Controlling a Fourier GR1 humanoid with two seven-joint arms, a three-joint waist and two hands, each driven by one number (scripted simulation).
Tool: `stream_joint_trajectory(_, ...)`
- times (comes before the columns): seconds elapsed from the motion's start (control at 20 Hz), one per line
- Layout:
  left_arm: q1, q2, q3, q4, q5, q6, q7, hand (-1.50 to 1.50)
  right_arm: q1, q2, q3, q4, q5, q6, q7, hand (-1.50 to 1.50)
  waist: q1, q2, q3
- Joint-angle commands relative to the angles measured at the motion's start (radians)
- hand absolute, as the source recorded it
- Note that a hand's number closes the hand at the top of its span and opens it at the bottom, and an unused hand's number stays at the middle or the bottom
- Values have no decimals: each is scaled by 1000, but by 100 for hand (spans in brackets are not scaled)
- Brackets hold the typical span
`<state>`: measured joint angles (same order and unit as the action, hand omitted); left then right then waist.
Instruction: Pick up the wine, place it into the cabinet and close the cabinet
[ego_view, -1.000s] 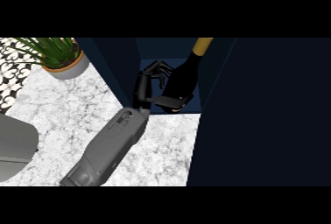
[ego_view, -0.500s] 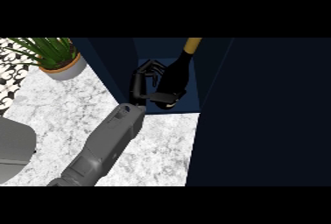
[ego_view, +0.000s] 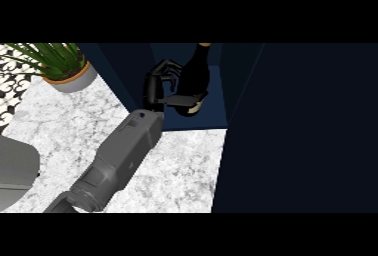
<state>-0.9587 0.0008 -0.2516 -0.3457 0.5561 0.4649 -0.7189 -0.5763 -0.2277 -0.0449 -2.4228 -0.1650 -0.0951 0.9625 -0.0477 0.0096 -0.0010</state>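
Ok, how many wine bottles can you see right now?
1. The wine bottle is inside the open cabinet, held by one hand, with its neck toward the top of the view. The dark cabinet interior could hide others.

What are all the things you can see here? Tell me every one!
Wine bottle: one, dark with a gold top, inside the cabinet, upper middle of the view.
Cabinet: one, dark blue, open, filling the right side and the top middle.
Potted plant: one, green leaves in a pale pot with a tan rim, top left on the counter.
Counter: one, white and grey marble, across the left and middle.
Grey object: one, at the left edge; cannot tell what it is.
Patterned black and white surface: one patch, far left edge.
Forearm: one, grey, rising from the lower left.
Hand: one, black, inside the cabinet, fingers curled round the wine bottle; cannot tell which side.
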Motion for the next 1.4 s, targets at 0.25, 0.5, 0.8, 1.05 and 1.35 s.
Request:
stream_joint_trajectory(0.25,-125,14,64,156,15,-27,-24,150,-88,6,27,-21,-3,-40,59,-150,-12,8,-2)
stream_joint_trajectory(0.5,-167,11,47,228,-24,113,-44,150,-10,24,21,-35,-31,-5,-3,-150,-26,15,0)
stream_joint_trajectory(0.8,-171,53,49,285,-35,88,-17,150,-44,25,39,-39,-27,-15,21,-150,-43,22,-1)
stream_joint_trajectory(1.05,-182,14,63,305,-31,159,-13,150,-50,22,6,-16,-51,1,-17,-150,-47,25,0)
stream_joint_trajectory(1.35,-168,46,82,307,-16,94,11,150,-49,41,28,-6,-41,-6,-26,-150,-54,33,-2)
